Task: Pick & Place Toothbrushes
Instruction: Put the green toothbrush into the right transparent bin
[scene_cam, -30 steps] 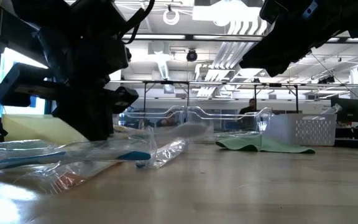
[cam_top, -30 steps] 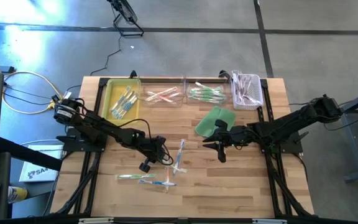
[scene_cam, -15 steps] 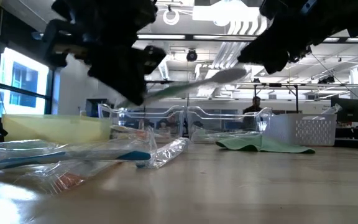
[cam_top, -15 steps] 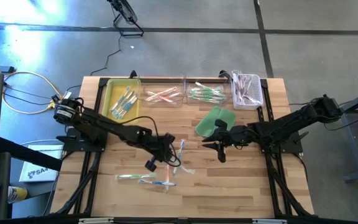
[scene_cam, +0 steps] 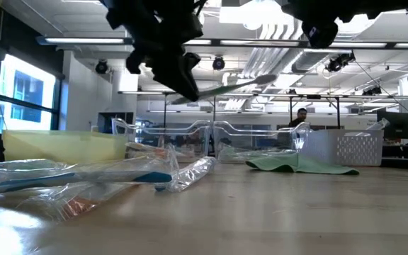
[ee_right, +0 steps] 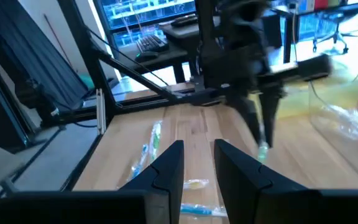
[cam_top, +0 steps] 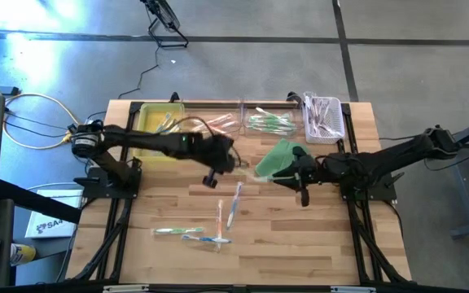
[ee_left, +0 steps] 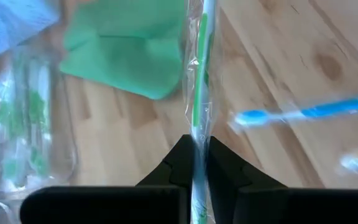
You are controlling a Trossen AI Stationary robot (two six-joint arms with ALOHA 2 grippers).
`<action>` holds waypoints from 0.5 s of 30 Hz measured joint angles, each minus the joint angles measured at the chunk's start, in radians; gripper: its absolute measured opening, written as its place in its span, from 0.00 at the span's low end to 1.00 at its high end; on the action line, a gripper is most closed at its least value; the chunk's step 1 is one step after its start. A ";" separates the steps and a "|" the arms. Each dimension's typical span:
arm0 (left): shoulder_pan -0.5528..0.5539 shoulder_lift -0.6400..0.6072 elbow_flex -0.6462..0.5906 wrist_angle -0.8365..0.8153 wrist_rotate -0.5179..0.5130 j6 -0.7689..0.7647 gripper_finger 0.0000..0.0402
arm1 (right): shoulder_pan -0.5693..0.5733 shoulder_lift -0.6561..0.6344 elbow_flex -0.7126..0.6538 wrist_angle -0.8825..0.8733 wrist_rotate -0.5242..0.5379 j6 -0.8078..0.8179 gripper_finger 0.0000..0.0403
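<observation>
the left gripper (cam_top: 228,159) is up in the air over the middle of the table (cam_top: 300,244), and its two fingers are pinched tight on a green toothbrush (ee_left: 199,93) in a shiny clear wrapper. in the left wrist view the brush is a long thin stick that runs straight out from between the fingers, toward the green cloth (cam_top: 280,158). in the low view it lies almost flat in the air, its far end tipped up a little (scene_cam: 239,86).

the right gripper (cam_top: 302,181) hangs just beside the near edge of the green cloth. its fingers (ee_right: 169,163) are a small way apart and nothing is between them.

loose toothbrushes on the wood — i count four. two lie close side by side near the middle, a blue one (cam_top: 235,203) and a pale one (cam_top: 221,216), both pointing mostly from front to back. two more lie toward the front left, a green one (cam_top: 172,231) and a blue one (cam_top: 204,239), both pointing side to side.

along the back edge are four trays. the yellow tray (cam_top: 155,129) holds a few brushes, the first clear tray (cam_top: 216,124) holds pinkish ones, the second clear tray (cam_top: 271,122) holds green ones, and the white basket (cam_top: 324,119) holds purple ones — too bunched up to count.
</observation>
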State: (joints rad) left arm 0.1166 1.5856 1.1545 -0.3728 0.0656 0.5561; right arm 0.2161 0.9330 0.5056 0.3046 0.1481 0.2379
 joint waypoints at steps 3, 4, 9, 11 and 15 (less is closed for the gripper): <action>0.069 0.000 0.000 0.088 0.076 0.021 0.05 | 0.000 -0.013 0.000 -0.016 0.004 -0.042 0.20; 0.091 0.000 0.000 0.124 0.109 0.024 0.05 | 0.000 -0.012 0.000 -0.017 0.004 -0.052 0.20; 0.220 0.000 0.000 0.283 0.304 0.014 0.05 | 0.000 -0.008 0.000 -0.035 0.007 -0.061 0.20; 0.276 0.000 0.000 0.323 0.382 -0.015 0.05 | 0.000 -0.007 0.000 -0.044 0.012 -0.062 0.20; 0.351 0.001 -0.001 0.350 0.481 -0.094 0.05 | 0.000 -0.007 0.000 -0.046 0.106 -0.095 0.20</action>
State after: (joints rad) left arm 0.4679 1.5867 1.1538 -0.0230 0.5461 0.4618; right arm 0.2161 0.9257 0.5056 0.2588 0.2542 0.1426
